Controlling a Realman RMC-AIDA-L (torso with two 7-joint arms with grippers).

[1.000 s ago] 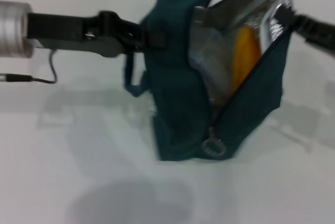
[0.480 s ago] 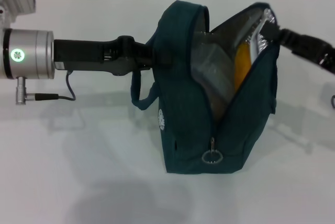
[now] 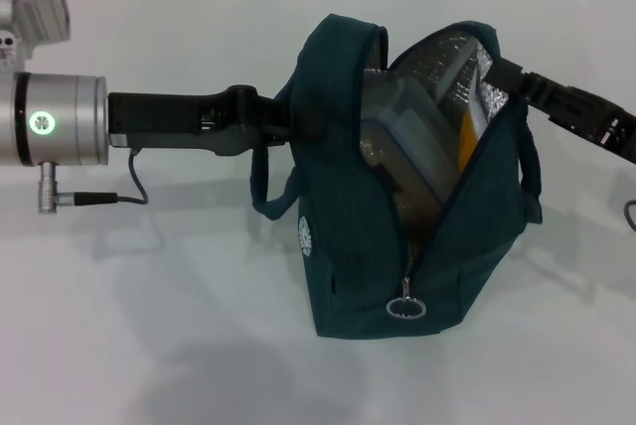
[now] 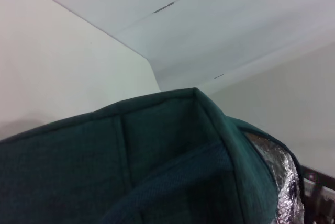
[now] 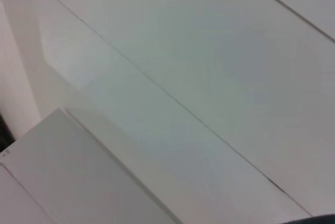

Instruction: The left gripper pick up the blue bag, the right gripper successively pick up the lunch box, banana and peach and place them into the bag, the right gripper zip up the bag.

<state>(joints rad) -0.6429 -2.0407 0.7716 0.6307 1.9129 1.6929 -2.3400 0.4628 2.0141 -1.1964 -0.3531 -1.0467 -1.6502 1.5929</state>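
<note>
The blue bag (image 3: 348,216) stands open in the middle of the white table, its silver foil lining facing right. It fills the lower part of the left wrist view (image 4: 131,166). Inside it I see the lunch box (image 3: 407,142) and, behind it, a strip of the yellow-orange banana (image 3: 469,137). The peach is out of view. The ring zipper pull (image 3: 405,308) hangs at the low end of the opening. My left gripper (image 3: 296,125) reaches in from the left and is shut on the bag's left top edge. My right gripper (image 3: 502,75) is at the opening's right rim, one fingertip showing against the foil lining.
One loop handle (image 3: 266,187) hangs below my left gripper. A cable (image 3: 99,197) trails from the left wrist. The white table (image 3: 149,326) stretches around the bag. The right wrist view shows only pale flat surfaces.
The bag has swung from a tilt to upright and its mouth has narrowed. The left arm has shifted slightly right. The right gripper has stayed at the rim.
</note>
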